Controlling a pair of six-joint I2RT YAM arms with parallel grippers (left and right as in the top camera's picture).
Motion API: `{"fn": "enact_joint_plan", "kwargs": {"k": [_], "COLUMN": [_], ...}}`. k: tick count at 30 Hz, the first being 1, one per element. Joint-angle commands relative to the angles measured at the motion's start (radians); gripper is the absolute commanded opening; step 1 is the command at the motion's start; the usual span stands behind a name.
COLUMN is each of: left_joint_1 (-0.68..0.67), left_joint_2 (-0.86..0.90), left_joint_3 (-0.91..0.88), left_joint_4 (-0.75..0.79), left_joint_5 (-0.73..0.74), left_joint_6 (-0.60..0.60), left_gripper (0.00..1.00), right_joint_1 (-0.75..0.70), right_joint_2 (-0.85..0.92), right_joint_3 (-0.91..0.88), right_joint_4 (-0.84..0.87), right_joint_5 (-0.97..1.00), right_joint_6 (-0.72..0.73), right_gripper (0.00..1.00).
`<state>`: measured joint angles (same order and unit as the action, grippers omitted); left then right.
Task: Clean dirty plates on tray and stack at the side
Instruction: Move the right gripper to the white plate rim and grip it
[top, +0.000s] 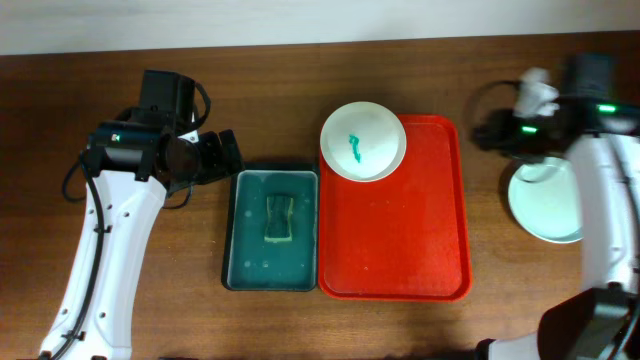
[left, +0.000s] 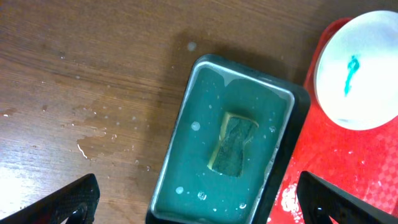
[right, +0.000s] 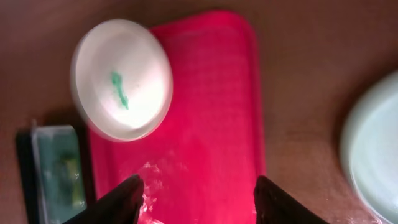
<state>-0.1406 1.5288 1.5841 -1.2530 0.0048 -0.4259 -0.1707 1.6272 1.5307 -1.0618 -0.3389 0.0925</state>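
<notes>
Overhead: smeared white plate (top: 363, 141) awaits wiping on tray (top: 400, 240); seemingly clean pale plate (top: 545, 205) set aside right of tray; left gripper (top: 228, 155), right gripper (right: 198, 190) spread, empty.

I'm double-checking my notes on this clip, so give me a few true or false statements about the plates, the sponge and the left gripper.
1. The white plate has a teal smear. True.
2. The sponge lies on the red tray. False: it lies in the dark green tray.
3. A pale green plate sits on the table, right of the red tray. True.
4. The left gripper holds the sponge. False: it is open and empty.
</notes>
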Motion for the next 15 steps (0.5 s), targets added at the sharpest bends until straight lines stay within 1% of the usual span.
{"fn": "enact_joint_plan", "kwargs": {"k": [1, 2, 5, 7, 9, 13, 14, 15], "left_joint_1": [0.002, 0.002, 0.002, 0.002, 0.002, 0.002, 0.002, 0.002], "left_joint_2": [-0.007, -0.007, -0.007, -0.007, -0.007, -0.007, -0.007, -0.007], "left_joint_3": [0.014, 0.014, 0.014, 0.014, 0.014, 0.014, 0.014, 0.014], "left_joint_4": [-0.001, -0.001, -0.001, -0.001, -0.002, -0.001, -0.002, -0.001], "left_joint_5": [0.007, 0.007, 0.007, 0.007, 0.007, 0.007, 0.007, 0.007], "left_joint_6": [0.016, 0.016, 0.016, 0.016, 0.016, 0.016, 0.017, 0.017], "left_gripper": [0.99, 0.99, 0.99, 0.99, 0.99, 0.99, 1.0, 0.99], "right_joint_1": [0.206, 0.272, 0.33, 0.333, 0.323, 0.322, 0.322, 0.321], "right_joint_2": [0.064, 0.12, 0.231, 0.333, 0.4, 0.496, 0.51, 0.527], "right_joint_3": [-0.001, -0.001, -0.001, -0.001, -0.001, -0.001, -0.001, -0.001], "right_joint_4": [0.096, 0.161, 0.277, 0.389, 0.461, 0.537, 0.539, 0.537], "right_joint_5": [0.197, 0.256, 0.354, 0.352, 0.341, 0.28, 0.261, 0.253], "right_joint_6": [-0.063, -0.063, -0.062, -0.059, -0.054, -0.054, -0.054, -0.051], "right_gripper": [0.59, 0.6, 0.59, 0.56, 0.56, 0.55, 0.51, 0.41]}}
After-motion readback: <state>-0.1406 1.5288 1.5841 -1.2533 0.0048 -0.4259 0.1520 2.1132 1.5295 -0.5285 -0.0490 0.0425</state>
